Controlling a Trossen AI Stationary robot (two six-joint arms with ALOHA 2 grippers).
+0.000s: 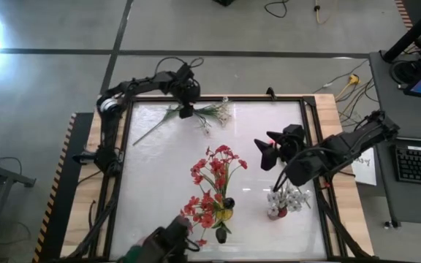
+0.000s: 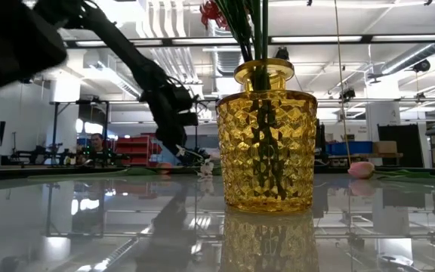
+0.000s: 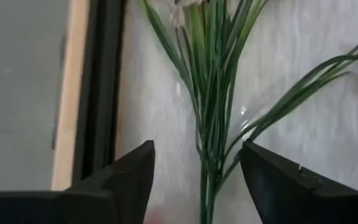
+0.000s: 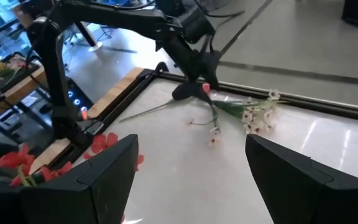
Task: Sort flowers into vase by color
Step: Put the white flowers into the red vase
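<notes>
Where the glossy white tabletop (image 1: 152,183) is framed by dark rails and pale wood, an open workshop with bright ceiling lights is seen behind it. Red flowers (image 1: 212,179) are held in a faceted yellow glass vase (image 2: 266,147), beside a small vase of white blooms (image 1: 283,201). Far across from the yellow vase, the left gripper (image 3: 197,177) is spread around thin green stems (image 3: 211,93) lying flat. The right gripper (image 4: 191,168) is held released above the table.
</notes>
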